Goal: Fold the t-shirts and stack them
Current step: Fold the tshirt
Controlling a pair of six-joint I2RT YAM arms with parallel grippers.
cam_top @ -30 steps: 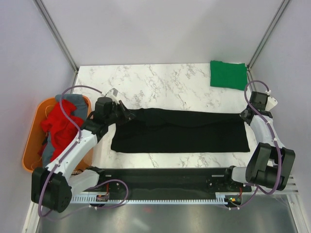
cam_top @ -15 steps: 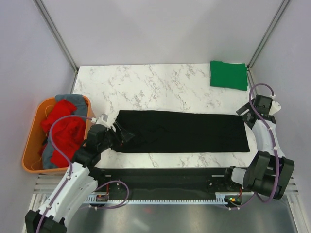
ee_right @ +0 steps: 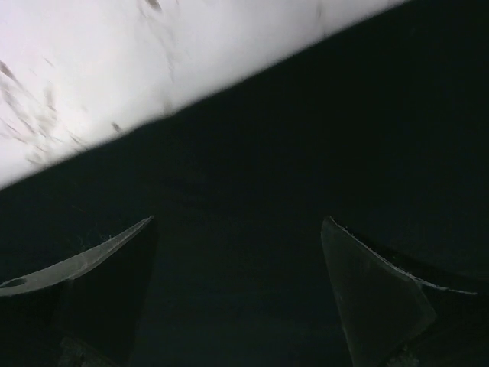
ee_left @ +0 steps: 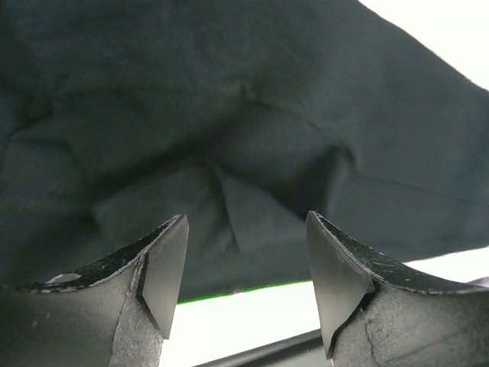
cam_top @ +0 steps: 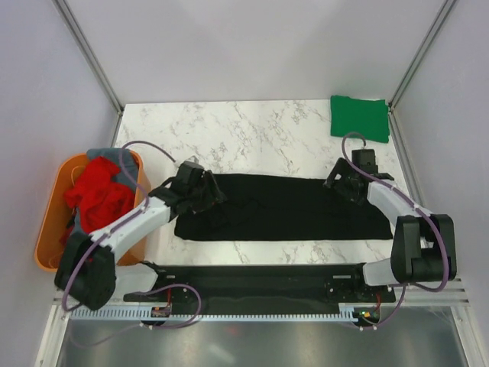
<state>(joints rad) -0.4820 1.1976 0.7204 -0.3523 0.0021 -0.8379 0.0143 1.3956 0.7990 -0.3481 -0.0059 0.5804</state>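
Left pincer part open, right open wide, both empty: left gripper [cam_top: 208, 191] sits over the left end of the black shirt [cam_top: 294, 208], right gripper [cam_top: 336, 183] over its far edge near the right end. Shirt is a long strip running left-right, so each arm gets its own end. Folded green shirt [cam_top: 359, 117] lies beyond its far right corner; red shirt [cam_top: 95, 200] and grey shirt [cam_top: 114, 157] heaped in the tub [cam_top: 46, 229] off its left end. Can't tell if either gripper touches cloth; right wrist view too dark.

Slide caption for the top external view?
Both arms reach over the flat black t-shirt; green t-shirt folded at the far right corner.
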